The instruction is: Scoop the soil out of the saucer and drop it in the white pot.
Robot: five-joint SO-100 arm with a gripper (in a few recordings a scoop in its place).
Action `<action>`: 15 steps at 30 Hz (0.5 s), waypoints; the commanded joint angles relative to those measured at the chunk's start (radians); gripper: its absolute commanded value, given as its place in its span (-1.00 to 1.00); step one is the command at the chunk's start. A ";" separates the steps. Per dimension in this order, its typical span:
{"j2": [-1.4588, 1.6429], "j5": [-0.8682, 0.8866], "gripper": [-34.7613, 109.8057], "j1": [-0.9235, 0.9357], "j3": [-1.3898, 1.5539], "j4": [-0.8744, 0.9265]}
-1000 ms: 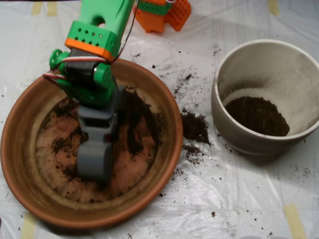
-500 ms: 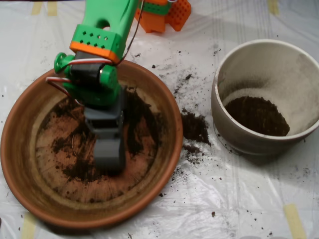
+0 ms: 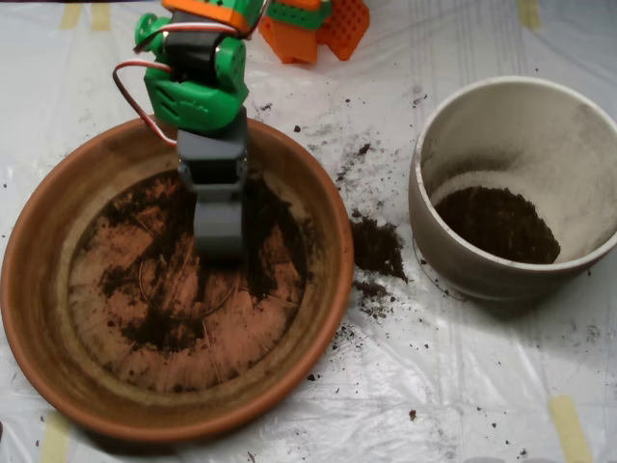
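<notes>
The desk (image 3: pixel 289 415) is covered by a sheet of clear, whitish plastic film (image 3: pixel 482 386), which is wrinkled and creased, most strongly toward 5 and 6 o'clock. Soft glare is thrown back from the folds. Strips of pale yellow tape are seen under or on the film: one at 5 o'clock (image 3: pixel 569 424), one at 7 o'clock (image 3: pixel 55 439), two short ones at 11 o'clock (image 3: pixel 85 14) and one at 1 o'clock (image 3: pixel 527 13). The film is dusted with dark crumbs around the centre. A thin dark band is seen along the top edge at 11 o'clock
</notes>
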 commanded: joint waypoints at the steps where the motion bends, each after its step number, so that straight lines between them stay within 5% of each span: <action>1: 0.081 -0.023 -0.23 0.017 0.041 0.006; 11: 0.089 -0.052 -0.33 0.020 0.028 0.028; 15: 0.061 -0.060 -0.52 0.018 -0.038 0.097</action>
